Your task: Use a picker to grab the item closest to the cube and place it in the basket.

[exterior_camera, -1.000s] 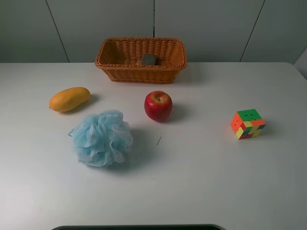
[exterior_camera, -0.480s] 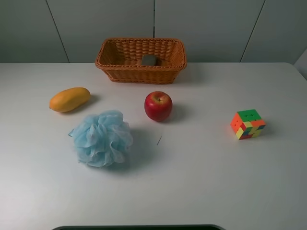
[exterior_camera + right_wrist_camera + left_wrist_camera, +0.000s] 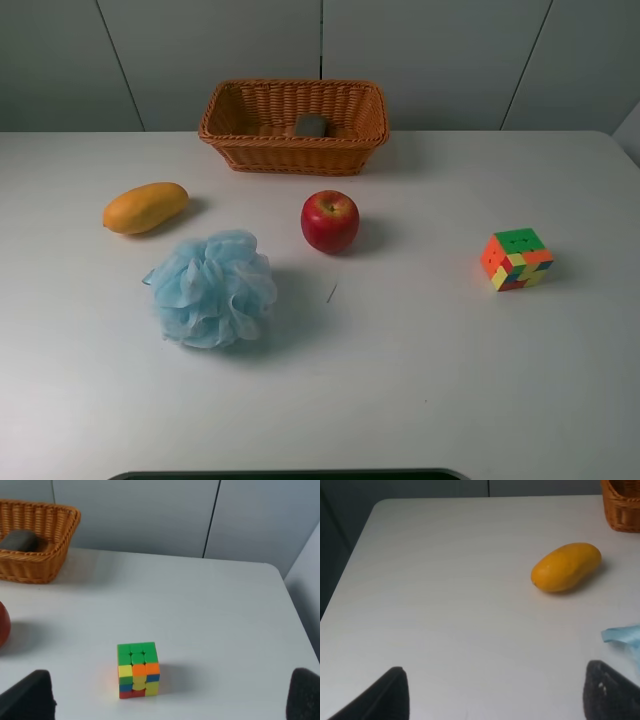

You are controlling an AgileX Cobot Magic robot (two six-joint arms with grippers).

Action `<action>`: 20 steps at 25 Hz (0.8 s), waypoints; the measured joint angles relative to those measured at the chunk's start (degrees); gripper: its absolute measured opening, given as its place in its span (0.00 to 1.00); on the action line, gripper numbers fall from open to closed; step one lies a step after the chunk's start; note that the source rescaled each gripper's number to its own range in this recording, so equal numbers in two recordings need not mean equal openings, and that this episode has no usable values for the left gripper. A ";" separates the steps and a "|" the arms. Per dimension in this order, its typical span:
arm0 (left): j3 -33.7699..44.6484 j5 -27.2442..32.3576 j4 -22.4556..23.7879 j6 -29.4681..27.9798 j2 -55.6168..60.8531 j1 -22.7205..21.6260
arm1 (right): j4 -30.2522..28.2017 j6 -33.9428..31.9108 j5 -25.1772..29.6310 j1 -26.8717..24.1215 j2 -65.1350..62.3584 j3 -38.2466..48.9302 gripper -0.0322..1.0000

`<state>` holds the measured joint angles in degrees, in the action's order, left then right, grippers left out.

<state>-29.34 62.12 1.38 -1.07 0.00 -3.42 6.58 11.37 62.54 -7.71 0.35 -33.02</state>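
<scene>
While both arms sit out of the overhead view, the item [image 3: 311, 126] lies inside the basket [image 3: 293, 150] at the far edge of the white surface [image 3: 420, 350], approx. mid-basket, flat on the weave. Cube [image 3: 516, 258] rests well apart from it on the right side, apple [image 3: 330, 221] between basket and the near half. Mango [image 3: 145, 207] lies left, w/ blue bath pouf [image 3: 212, 288] just nearer than it. Left hand [image 3: 495, 695] — fingertips spread wide, nothing between them, over bare surface near the mango. Right hand [image 3: 170, 700] — likewise wide apart and empty, the cube ahead of it, not touching.
</scene>
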 joint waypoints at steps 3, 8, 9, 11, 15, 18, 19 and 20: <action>0.00 0.00 0.00 0.00 0.00 0.00 | -0.82 -0.45 1.88 0.00 -0.13 1.97 1.00; 0.00 0.00 0.00 0.00 0.00 0.00 | -2.60 -1.72 0.98 0.00 -0.13 3.62 1.00; 0.00 0.00 0.00 0.00 0.00 0.00 | -3.02 -2.16 0.69 0.00 -0.26 3.62 1.00; 0.00 0.00 0.00 0.00 0.00 0.00 | -3.11 -2.76 0.68 0.00 -0.35 3.62 1.00; 0.00 0.00 0.00 0.00 0.00 0.00 | -4.01 -3.57 0.57 0.00 -0.37 3.62 1.00; 0.00 0.00 0.00 0.00 0.00 0.00 | -4.49 -4.12 0.47 0.00 -0.37 3.62 1.00; 0.00 0.00 0.00 0.00 0.00 0.00 | -4.49 -4.24 0.49 0.00 -0.37 3.62 1.00; 0.00 0.00 0.00 0.00 0.00 0.00 | -4.49 -4.24 0.49 0.00 -0.37 3.62 1.00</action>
<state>-29.34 62.12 1.38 -1.07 0.00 -3.42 2.09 7.13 63.03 -7.71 -0.02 -29.40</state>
